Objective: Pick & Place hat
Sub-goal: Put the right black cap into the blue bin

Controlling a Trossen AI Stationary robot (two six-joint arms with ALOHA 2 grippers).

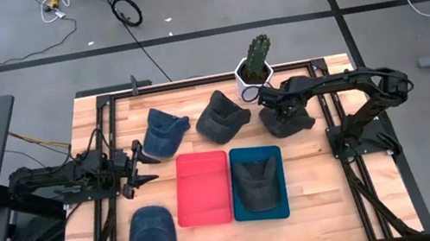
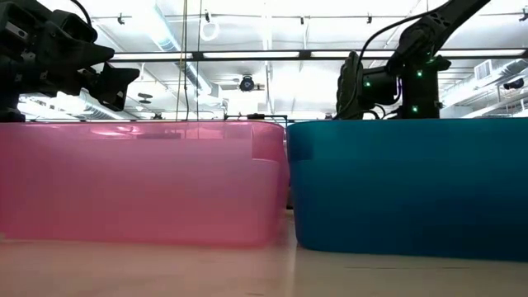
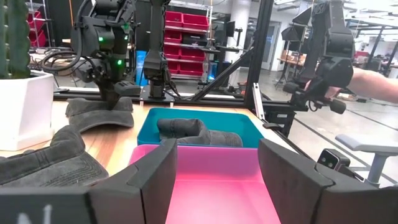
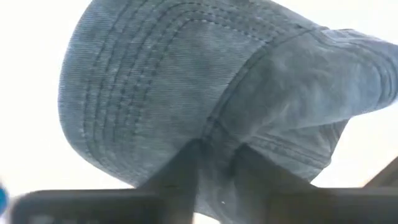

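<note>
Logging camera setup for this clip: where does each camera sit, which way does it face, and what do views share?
High: overhead, straight down on the table; both arms, left gripper open, right gripper on a dark hat.
Low: table height, level, facing the red bin and blue bin; arms above.
Left wrist: past its own fingers toward both bins.
Right wrist: close on the hat, pinched.
Shared: both bins show in high, low and left wrist.

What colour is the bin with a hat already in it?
Teal blue bin, holding a dark grey hat; clearest in the high view.
</note>
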